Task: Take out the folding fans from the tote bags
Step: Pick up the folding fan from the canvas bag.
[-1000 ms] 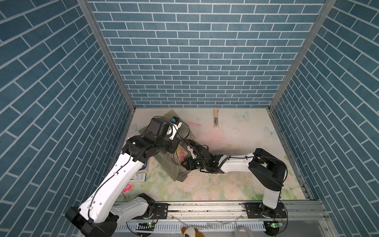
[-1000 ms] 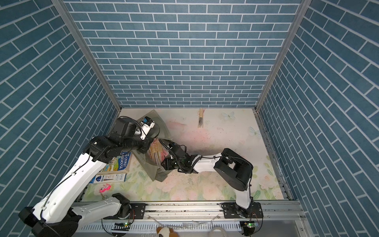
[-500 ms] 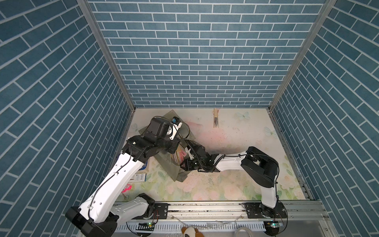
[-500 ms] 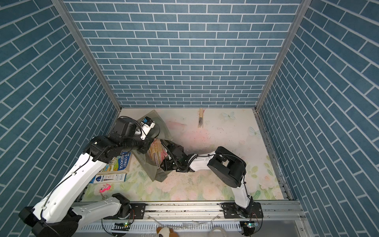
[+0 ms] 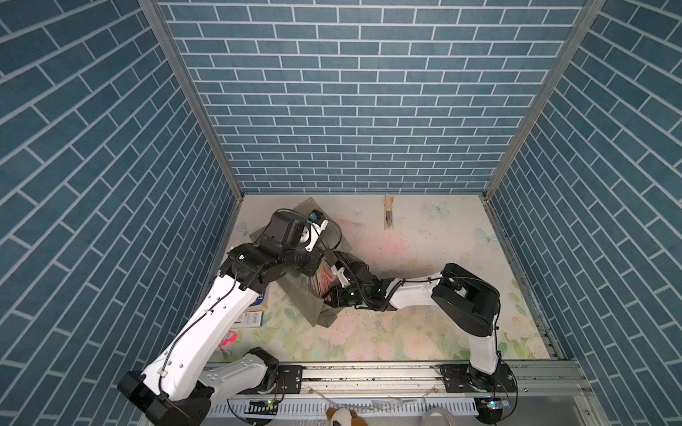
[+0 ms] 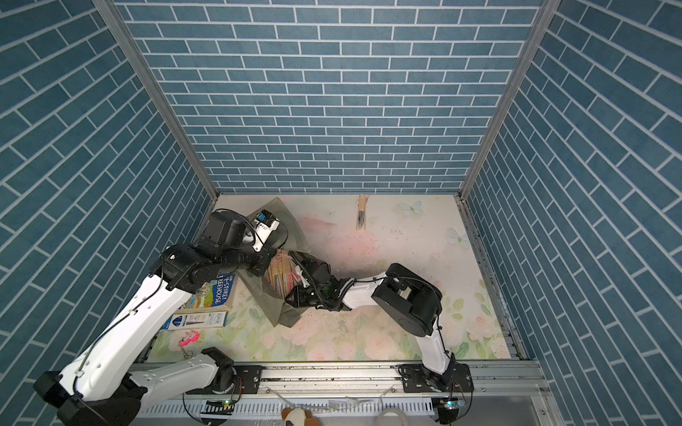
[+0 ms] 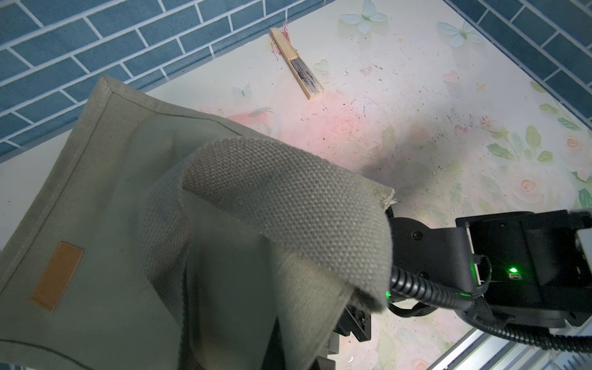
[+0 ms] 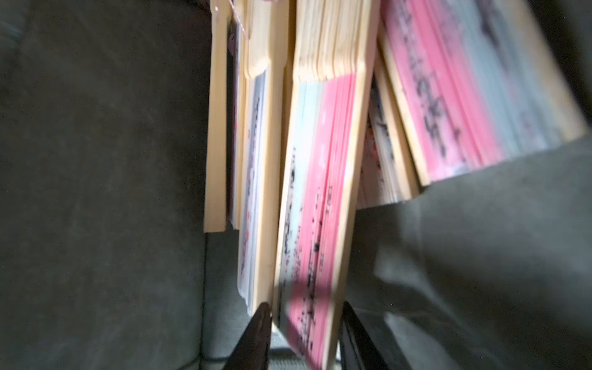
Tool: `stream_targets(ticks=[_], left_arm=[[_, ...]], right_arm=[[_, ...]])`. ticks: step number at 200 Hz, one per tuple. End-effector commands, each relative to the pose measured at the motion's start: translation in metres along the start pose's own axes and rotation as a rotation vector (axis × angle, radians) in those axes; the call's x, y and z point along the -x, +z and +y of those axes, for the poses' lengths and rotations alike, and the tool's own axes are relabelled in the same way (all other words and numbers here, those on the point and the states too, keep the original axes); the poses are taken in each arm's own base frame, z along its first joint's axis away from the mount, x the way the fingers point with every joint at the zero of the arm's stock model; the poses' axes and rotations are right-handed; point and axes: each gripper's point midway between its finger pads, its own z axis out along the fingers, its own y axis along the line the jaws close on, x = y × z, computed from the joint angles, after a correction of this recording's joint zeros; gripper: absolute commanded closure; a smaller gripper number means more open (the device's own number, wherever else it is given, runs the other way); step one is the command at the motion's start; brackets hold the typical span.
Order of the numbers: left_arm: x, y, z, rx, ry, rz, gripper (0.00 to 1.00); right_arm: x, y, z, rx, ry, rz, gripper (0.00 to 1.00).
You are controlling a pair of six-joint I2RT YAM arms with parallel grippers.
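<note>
**One fan out, a bundle left in the bag**

The tote bag (image 5: 313,313) lies by the left edge of the desk (image 5: 424,239). The left gripper (image 6: 266,262) holds its mouth up, jaws pressed together on the rim fabric. Inside sits a stack of folding fans (image 6: 282,274), long axes running into the bag and pleated ends toward the mouth. A lone fan (image 5: 388,212) lies at the far edge, tassel end toward it. The right gripper (image 8: 306,307) has its jaws spread either side of a pink fan (image 8: 317,208), with no firm pinch visible.
</note>
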Motion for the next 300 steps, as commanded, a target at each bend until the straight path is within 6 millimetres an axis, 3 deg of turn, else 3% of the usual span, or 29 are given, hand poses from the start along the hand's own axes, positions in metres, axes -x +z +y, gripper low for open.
stream_targets(ticks=[1, 76, 142, 200, 258, 300], left_arm=[[0.005, -0.003, -0.003, -0.013, 0.01, -0.029, 1.0], [0.003, -0.003, -0.002, -0.009, 0.01, -0.026, 1.0], [0.003, -0.003, -0.002, -0.009, 0.012, -0.024, 1.0], [0.001, -0.002, -0.002, -0.009, 0.012, -0.021, 1.0], [0.001, -0.003, -0.002, -0.01, 0.011, -0.022, 1.0], [0.002, -0.004, -0.001, -0.004, 0.011, -0.023, 1.0]], right_arm=[[0.011, -0.014, 0.023, 0.07, 0.02, -0.029, 0.65], [0.011, -0.02, 0.029, 0.088, 0.003, -0.032, 0.7], [0.009, -0.001, 0.035, 0.144, 0.017, 0.029, 0.69], [0.011, 0.007, 0.021, 0.123, 0.062, 0.035, 0.73], [0.013, -0.001, 0.02, 0.123, 0.06, 0.014, 0.83], [0.013, -0.018, 0.023, 0.108, 0.023, -0.006, 0.88]])
